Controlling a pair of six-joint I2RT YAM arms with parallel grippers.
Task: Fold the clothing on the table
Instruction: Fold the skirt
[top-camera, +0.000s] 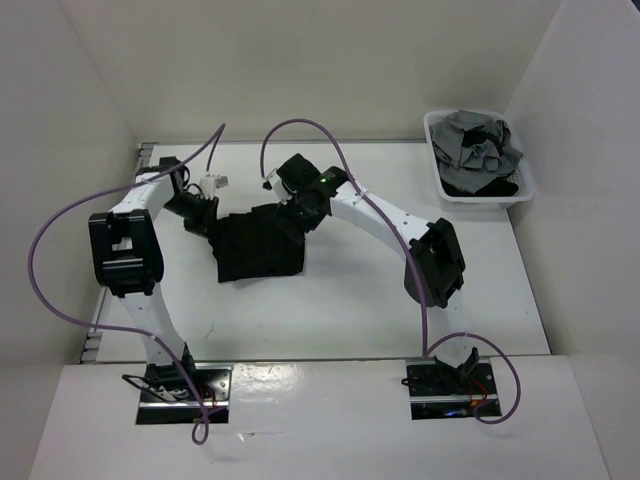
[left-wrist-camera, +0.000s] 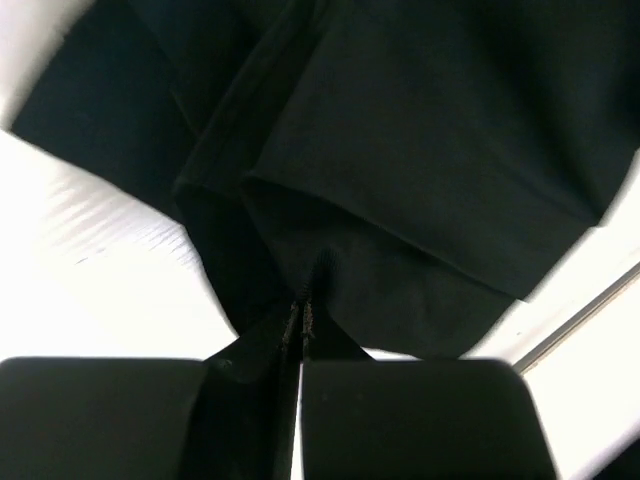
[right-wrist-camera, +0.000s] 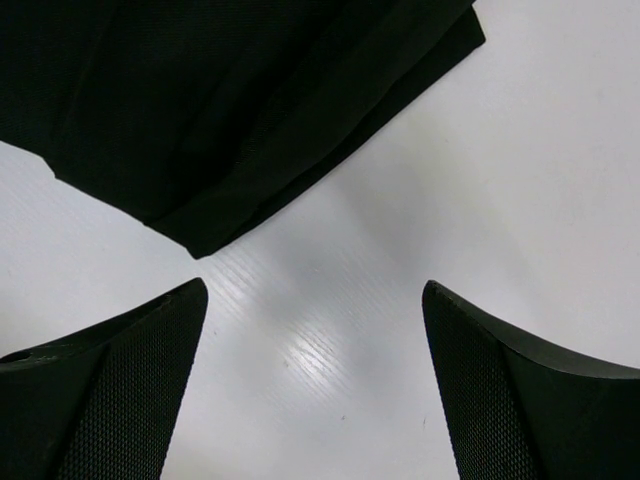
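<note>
Now my left gripper (left-wrist-camera: 300, 322) pinches the black clothing (top-camera: 258, 248) in the middle of the table (top-camera: 350, 310). My right gripper (right-wrist-camera: 312, 290) is wide open, a corner of it at ten o'clock. I should grab that, then lift slowly.

My left arm (top-camera: 152, 315) and right arm (top-camera: 385, 213) are white with black joint housings (top-camera: 125, 255), purple cables (top-camera: 45, 290) and mesh-textured black fingers (right-wrist-camera: 130, 390).
</note>
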